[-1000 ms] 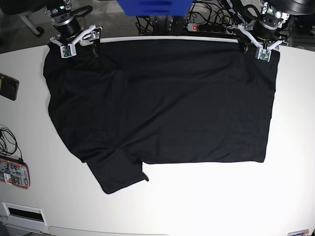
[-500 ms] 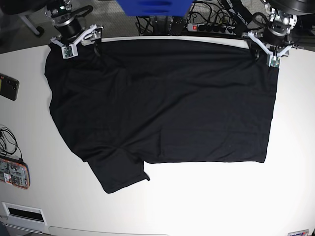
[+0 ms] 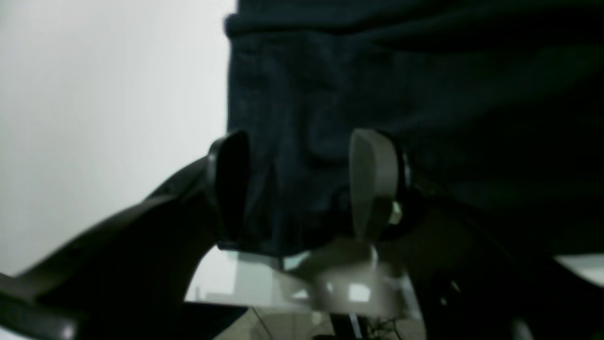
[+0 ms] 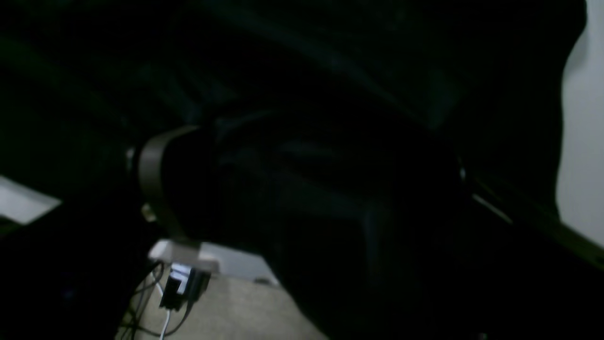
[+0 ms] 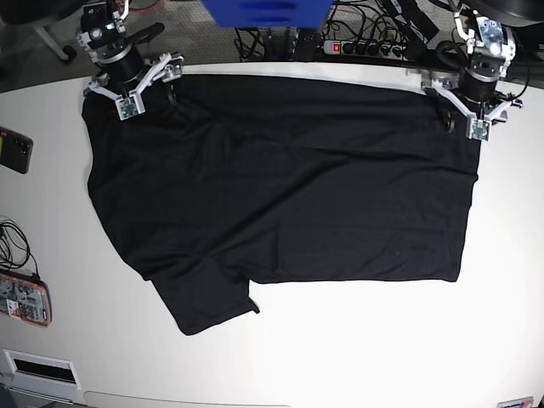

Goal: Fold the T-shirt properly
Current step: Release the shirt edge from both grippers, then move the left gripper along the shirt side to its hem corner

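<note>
Black T-shirt [image 5: 280,178] lies spread flat over the white table [image 5: 357,340], one sleeve toward the near edge. Both arms reach down at its far corners: the left gripper [image 3: 302,189] hangs part open and empty above the cloth there; the right gripper [image 5: 146,87] stands wide around a fold.

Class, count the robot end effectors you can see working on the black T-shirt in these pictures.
2. The right end effector is at the T-shirt's far corner on the base view's left; the left end effector is at the far corner on its right. No others show.
</note>
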You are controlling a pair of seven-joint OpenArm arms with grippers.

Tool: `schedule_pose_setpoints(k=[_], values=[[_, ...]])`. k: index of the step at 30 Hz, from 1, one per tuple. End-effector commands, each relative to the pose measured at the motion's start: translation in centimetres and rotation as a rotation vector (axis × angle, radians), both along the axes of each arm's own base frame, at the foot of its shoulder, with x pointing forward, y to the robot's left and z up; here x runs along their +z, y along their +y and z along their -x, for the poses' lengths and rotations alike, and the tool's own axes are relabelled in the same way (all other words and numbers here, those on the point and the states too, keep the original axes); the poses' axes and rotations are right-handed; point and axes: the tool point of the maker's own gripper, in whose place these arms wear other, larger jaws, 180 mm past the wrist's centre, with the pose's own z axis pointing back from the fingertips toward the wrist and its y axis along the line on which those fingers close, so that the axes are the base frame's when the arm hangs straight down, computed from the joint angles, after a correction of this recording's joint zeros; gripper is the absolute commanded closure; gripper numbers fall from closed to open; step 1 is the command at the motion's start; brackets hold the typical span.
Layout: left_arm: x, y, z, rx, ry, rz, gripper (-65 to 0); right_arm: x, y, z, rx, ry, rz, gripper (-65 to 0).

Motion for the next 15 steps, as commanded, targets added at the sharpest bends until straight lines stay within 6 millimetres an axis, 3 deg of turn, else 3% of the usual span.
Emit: schedule_pose_setpoints(k=[1,5,9,15], values=[[1.2,0.2,-0.7,-0.007,-0.041,-0.016,-32.6,1.5,0.1,-1.0,0.007,-0.061,-0.005,-58.3],[2.9,-0.3,-1.6,-0.029,-0.088,-0.031,-32.6,2.4,-0.4,-1.2,0.001,-0.08,0.009,-58.3],[4.3,-0.4,-2.4,-0.048,-0.124,-0.053,-32.6,2.0,-3.0,1.4,-0.047,-0.024,0.061,-58.3],[6.8,0.7,-6.0,-0.044,-0.215,-0.102,-32.6,3.6,-4.5,0.1,-0.072,-0.111,0.082,-58.3]])
